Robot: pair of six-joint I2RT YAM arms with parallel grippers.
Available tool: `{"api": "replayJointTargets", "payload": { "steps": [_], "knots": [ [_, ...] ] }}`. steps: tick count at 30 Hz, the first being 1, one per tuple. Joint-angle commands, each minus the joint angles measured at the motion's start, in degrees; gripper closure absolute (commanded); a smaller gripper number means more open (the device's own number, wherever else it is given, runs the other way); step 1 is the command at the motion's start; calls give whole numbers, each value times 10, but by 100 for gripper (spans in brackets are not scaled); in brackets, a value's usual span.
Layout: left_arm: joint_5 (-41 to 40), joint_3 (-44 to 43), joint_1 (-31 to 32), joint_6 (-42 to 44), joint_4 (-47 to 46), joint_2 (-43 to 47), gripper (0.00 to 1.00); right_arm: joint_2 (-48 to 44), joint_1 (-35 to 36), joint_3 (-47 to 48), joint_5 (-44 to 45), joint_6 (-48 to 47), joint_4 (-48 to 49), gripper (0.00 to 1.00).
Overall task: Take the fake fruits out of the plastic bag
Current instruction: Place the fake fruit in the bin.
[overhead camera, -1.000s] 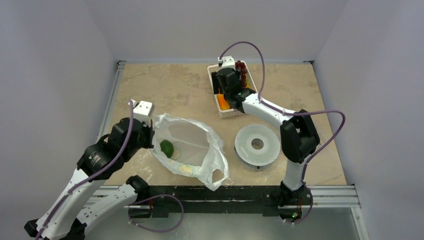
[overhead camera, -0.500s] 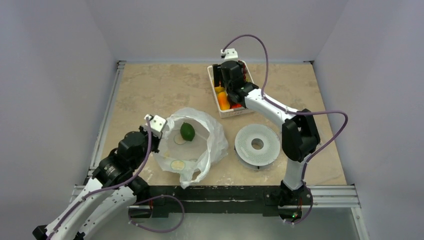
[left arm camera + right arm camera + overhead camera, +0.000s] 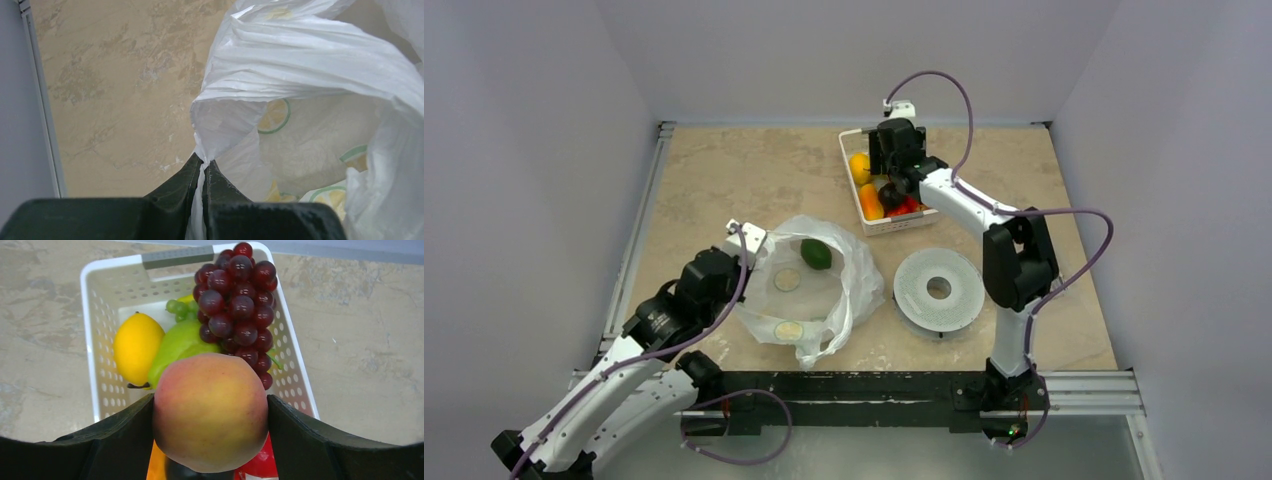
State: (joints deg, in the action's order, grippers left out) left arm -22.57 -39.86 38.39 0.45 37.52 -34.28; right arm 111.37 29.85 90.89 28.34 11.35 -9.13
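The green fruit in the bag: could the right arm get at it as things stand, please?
Probably not yet: the right tool holds a peach over the basket. The green fruit lies uncovered in the open bag, so the way looks free afterwards.

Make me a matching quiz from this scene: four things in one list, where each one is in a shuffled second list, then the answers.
1 peach
2 dark red grapes
3 green fruit
4 edge of the plastic bag

A pinched by the left gripper
B inside the plastic bag
C in the white basket
D between the right gripper fingers

Pairs: 1-D, 2-C, 3-B, 4-A
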Motion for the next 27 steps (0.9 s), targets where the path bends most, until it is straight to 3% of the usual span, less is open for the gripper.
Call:
{"api": "replayJointTargets", "payload": {
  "steps": [1,3,5,9,15,21,27],
  "knots": [
    [-8,-27,4,-17,1,1,100,-17,-9,-9,-27,15,-13,44],
    [-4,-26,4,-16,-1,8,100,-24,-9,-20,-36,10,-6,26],
    [4,-27,4,-17,-3,13,100,-25,-10,-14,-44,6,-16,13],
    [11,-29,4,-21,-2,22,100,-36,-10,-2,-39,-3,-53,2],
    [25,-35,4,-37,1,30,100,-123,28,-33,-67,-7,-79,1],
    [44,-48,4,-58,11,14,100,-262,163,-116,-194,10,-31,1],
    [35,-60,11,-78,23,-2,100,-398,291,-213,-229,-15,37,6]
  ]
}}
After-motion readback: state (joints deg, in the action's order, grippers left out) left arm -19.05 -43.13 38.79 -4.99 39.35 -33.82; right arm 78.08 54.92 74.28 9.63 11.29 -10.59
